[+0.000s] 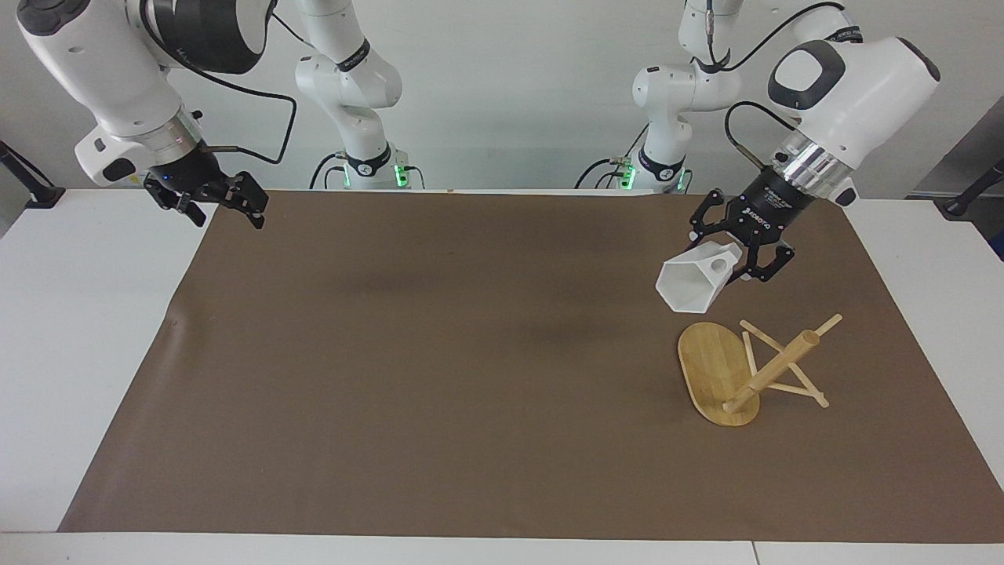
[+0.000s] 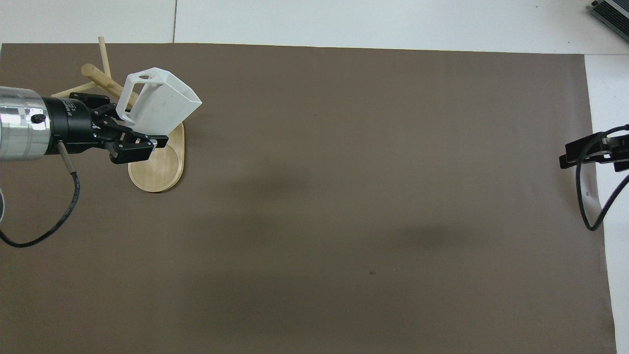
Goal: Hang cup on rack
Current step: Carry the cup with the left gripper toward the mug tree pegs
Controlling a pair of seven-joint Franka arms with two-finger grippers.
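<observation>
Your left hand (image 1: 741, 263) hangs in the air over the mat (image 1: 471, 377), pinching the cup (image 1: 694, 284) by its closed end, at the left arm's end of the desk (image 1: 78, 353). You can see that the cup is matte white with flat faceted sides, tilted so its hexagonal mouth points down and away from the robots. It hovers just above the rack (image 1: 745, 369), apart from it, nearer to the robots than the oval base.

Look at the rack: it is light bamboo and stands upright on the mat, its round post rising up from the base, thin pegs crossing it.

From the facing view you get the open mouth and a round hole in one face. Only the overhead view shows you the squared loop handle, turned up on the cup (image 2: 159, 103), and there the cup covers part of the rack (image 2: 157, 167).

Your right hand (image 1: 220, 202) waits with fingers spread over the mat's edge at the right arm's end; overhead you see only its tip (image 2: 587, 152).
</observation>
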